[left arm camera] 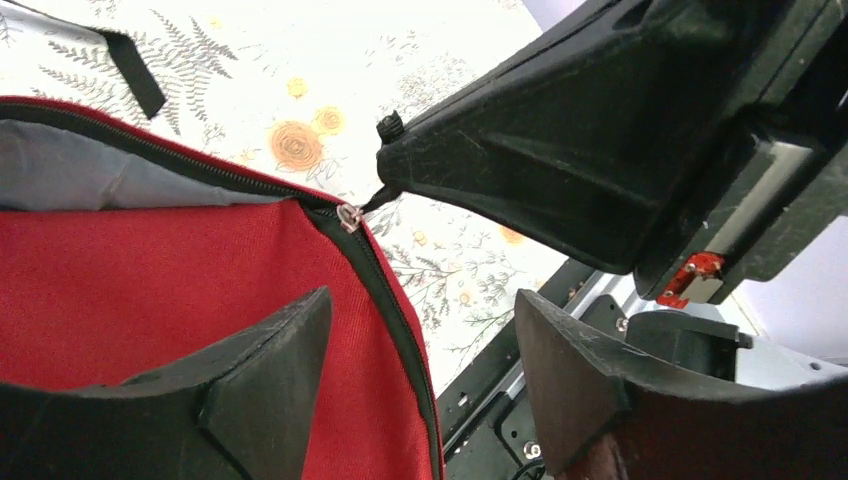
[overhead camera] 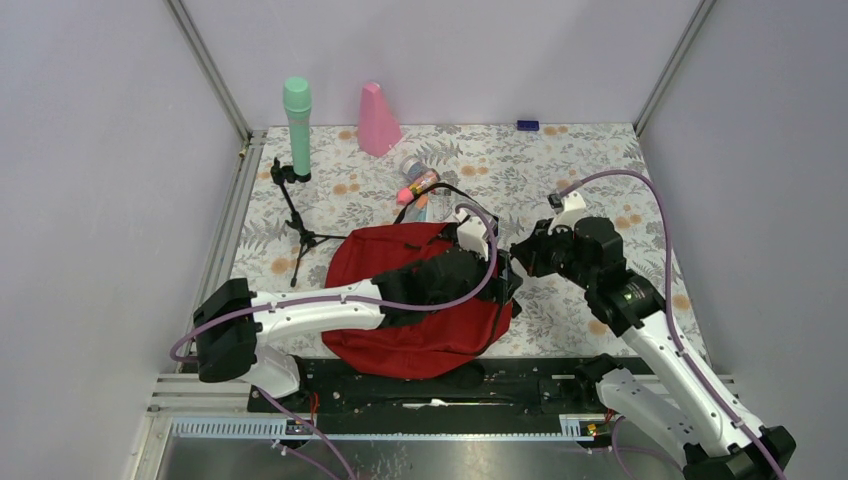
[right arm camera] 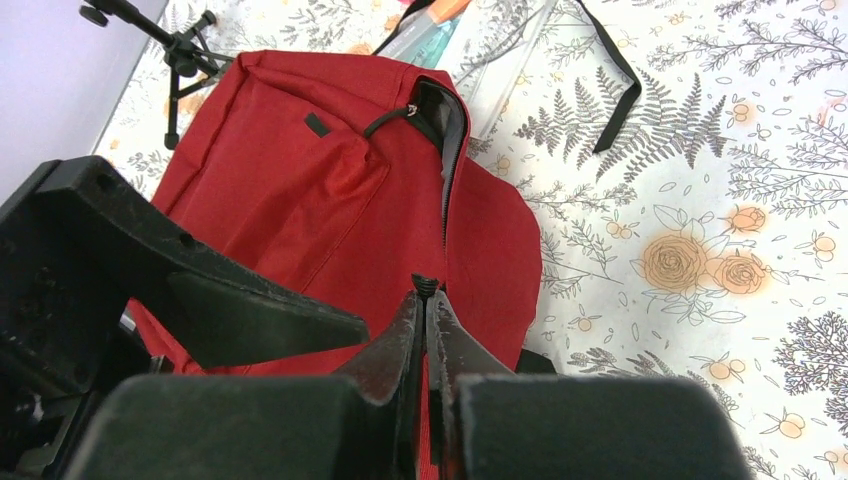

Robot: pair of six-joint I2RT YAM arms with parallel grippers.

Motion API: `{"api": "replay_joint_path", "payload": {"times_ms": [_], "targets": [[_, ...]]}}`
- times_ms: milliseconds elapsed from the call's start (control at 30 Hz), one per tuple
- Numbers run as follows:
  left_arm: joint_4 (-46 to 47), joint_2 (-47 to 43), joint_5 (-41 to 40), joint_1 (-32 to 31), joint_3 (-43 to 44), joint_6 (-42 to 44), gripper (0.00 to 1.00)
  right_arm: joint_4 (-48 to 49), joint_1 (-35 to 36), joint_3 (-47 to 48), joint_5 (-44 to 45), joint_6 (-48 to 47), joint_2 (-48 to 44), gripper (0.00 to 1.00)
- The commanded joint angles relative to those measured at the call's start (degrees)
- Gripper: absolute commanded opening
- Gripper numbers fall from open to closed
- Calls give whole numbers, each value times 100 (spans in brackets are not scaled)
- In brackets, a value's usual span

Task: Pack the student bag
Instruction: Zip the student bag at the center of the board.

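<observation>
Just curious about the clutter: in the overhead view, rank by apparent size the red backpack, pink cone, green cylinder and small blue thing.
Largest: red backpack.
Next, too alike to rank: green cylinder (taller) and pink cone (wider).
Smallest: small blue thing.

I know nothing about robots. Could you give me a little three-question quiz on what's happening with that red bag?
1. True or false: the right hand is pinched shut on the zipper pull of the student bag.
2. What colour is the lining showing through the bag's open zipper? A grey, B yellow, C blue.
3. Fill in: the left hand, over the bag, is ____ (open or shut).
Key: 1 true; 2 A; 3 open.
</observation>
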Motion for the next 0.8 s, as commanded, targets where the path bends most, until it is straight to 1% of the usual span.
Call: {"api": "replay_joint_path", "payload": {"times_ms": [0,67,100,233,433,533,633,667,767], "targets": [[834,-97,298,76,-90,1,68,251,-12,88,-23,199,-386,0],[825,-13,357,76,-65,-15,66,253,-11,81,-38,278,-454,0],[749,55,353,76,-13,-22,63,247,-12,92,-54,305,-469,0],[628,287,357,67,107,27,47,223,-12,84,-86,349,-478,0],[367,401,92,-32,145,242,32,168,-12,115,-113,350,-498,0],[301,484,-19,-145,157,314,20,207,-11,109,-150,348,-429,0],[183,602,-249,-338,240,484,2,275,-12,59,-164,330,-309,0],[155,640,-300,-406,264,547,0,306,-12,29,-139,323,-270,0],[181,700,-324,-591,237,684,0,385,-12,-43,-33,242,-86,0]]}}
